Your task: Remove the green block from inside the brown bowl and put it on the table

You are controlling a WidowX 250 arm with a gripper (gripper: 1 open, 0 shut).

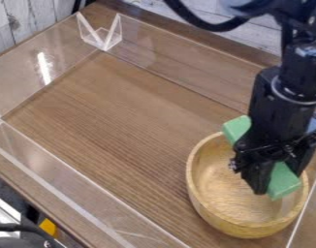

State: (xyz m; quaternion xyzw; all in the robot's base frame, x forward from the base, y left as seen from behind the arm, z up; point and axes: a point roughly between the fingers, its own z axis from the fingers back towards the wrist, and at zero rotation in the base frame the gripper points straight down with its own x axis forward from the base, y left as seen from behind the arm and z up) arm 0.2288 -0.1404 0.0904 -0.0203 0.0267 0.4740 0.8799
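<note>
My gripper [267, 172] points straight down over the brown bowl [212, 205] and is shut on the green block [285, 179]. The bright green bar lies across the fingers, one end showing at the left by the black wrist [237, 129], the other at the lower right. It hangs lifted off the bowl's floor, still mostly within the rim's outline. The bowl sits on the table [122, 107] at the lower right. The fingertips are partly hidden by the block.
Clear acrylic walls [57, 58] edge the tabletop on the left, back and front. A folded clear acrylic piece [101, 33] stands at the back left corner. Black cables [12, 231] lie at the bottom left, outside the wall.
</note>
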